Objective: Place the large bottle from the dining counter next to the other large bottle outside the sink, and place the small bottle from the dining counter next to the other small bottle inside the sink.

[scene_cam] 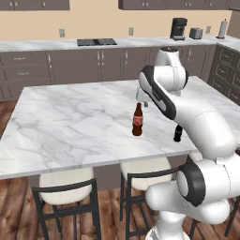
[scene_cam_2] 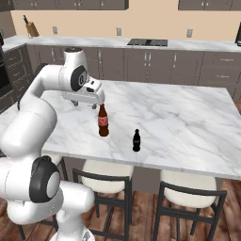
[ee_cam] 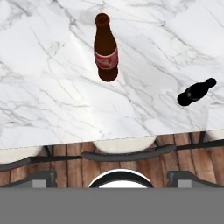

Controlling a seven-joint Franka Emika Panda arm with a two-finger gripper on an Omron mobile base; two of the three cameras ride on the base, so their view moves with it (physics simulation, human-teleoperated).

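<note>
White marble table [scene_cam: 70, 126]: your gripper [scene_cam_2: 100, 100] spread wide near the front edge, short of tall brown red-labelled bottle [scene_cam_2: 103, 121]; small black bottle [scene_cam_2: 136, 140] nearby, both upright.

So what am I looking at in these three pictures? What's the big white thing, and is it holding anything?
The white thing is a robot arm on a base that can drive, in a computer-rendered kitchen. Two pictures come from cameras on the base, behind the arm to its left and right. The third comes from a camera on its hand, looking down. On the marble dining counter stand two bottles, both upright: a large brown bottle with a red label and a small black bottle nearer the counter's front edge, apart from each other. The end effector hangs near the counter's front edge, short of the large bottle, open and holding nothing. Stools stand below the counter's edge.
</note>
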